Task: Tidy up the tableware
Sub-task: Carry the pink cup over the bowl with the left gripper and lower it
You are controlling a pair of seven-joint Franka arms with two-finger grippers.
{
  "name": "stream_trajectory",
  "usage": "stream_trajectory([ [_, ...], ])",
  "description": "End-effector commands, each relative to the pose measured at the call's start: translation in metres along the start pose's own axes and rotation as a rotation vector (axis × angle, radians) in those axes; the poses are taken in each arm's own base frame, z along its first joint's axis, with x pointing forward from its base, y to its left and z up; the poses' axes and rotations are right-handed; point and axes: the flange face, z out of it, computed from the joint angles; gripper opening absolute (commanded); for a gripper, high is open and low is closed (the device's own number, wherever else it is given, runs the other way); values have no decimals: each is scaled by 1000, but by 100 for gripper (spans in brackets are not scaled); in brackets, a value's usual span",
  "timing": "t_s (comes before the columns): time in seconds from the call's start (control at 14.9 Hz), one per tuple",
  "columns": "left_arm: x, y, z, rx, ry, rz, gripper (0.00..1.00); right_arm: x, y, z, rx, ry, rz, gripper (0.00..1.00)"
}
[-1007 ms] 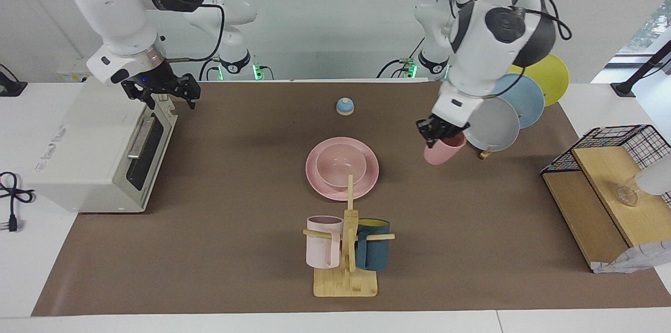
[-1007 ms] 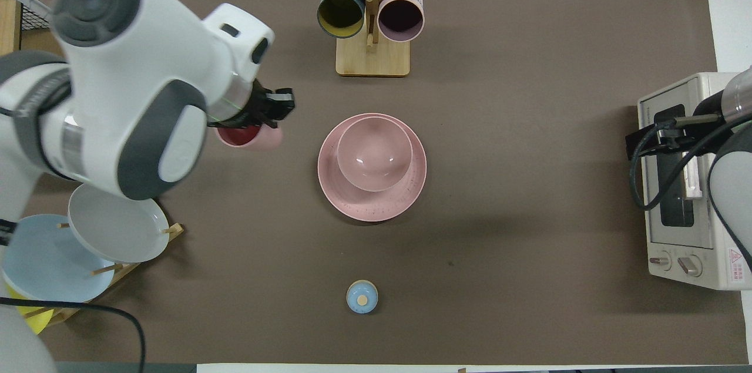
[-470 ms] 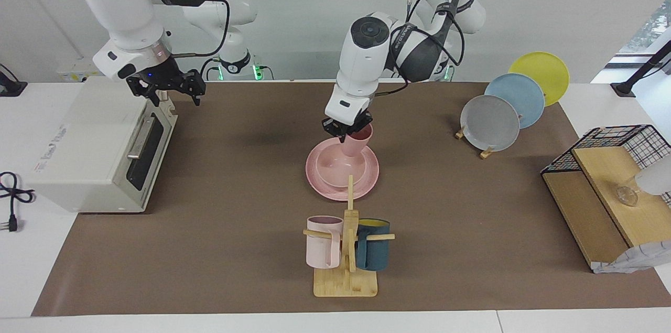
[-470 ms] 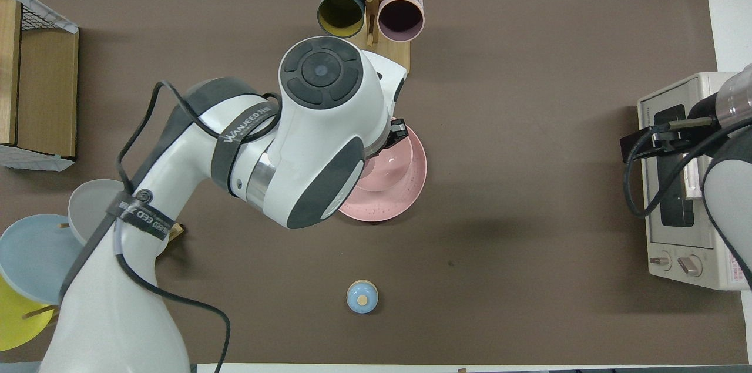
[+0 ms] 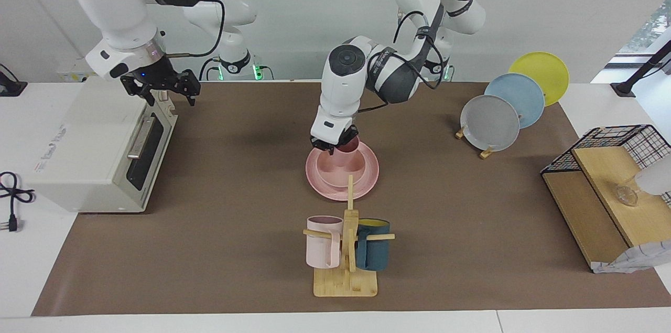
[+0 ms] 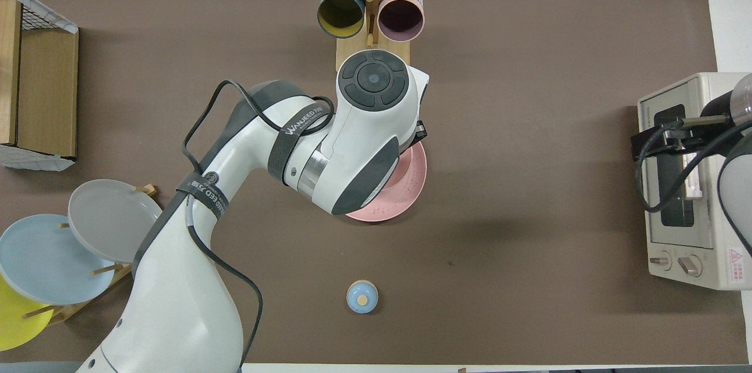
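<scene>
As the cup [image 5: 347,147] went down into the bowl [image 5: 339,169], the stack was all but made!

At the centre of the facing view the cup was tilted, its base inside the bowl, and the bowl sat on the plate [image 5: 368,175], so plate and bowl looked sorted. The left gripper [image 5: 332,145] was over the bowl, its fingers pinching the cup's rim; letting go seemed the only step left. In the overhead view the left arm hid cup and bowl, and only the plate's edge [image 6: 411,185] peeked out at mid-frame. Just below the plate in the facing view stood the mug rack [image 5: 346,249]. At upper left the right gripper [image 5: 163,90] waited over the toaster oven [image 5: 89,149], jaws spread and empty.
</scene>
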Motion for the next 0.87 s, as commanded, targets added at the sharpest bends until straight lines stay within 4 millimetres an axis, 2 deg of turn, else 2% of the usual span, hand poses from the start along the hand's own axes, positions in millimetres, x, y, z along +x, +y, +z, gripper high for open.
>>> stream_trajectory([
  [0.0, 1, 4, 10, 1, 50, -9, 0, -3, 6, -7, 12, 0, 18, 100],
  [0.27, 0, 2, 21, 7, 57, -3, 0, 0, 4, -14, 12, 3, 14, 100],
  [0.47, 1, 0, 26, 21, 67, 6, 0, -2, 0, -31, 12, -2, 7, 100],
  [0.6, 3, -1, 27, 19, 70, 7, 0, -3, -3, -30, 13, -1, 5, 100],
  [0.67, 2, -2, 30, 25, 67, 7, 18, -3, -4, -30, 11, -1, 4, 100],
  [0.74, 2, -3, 31, 27, 65, 7, 60, -1, -3, -28, 13, -1, 5, 100],
  [0.81, 2, -3, 31, 27, 65, 8, 79, 1, -2, -26, 13, -5, 8, 100],
])
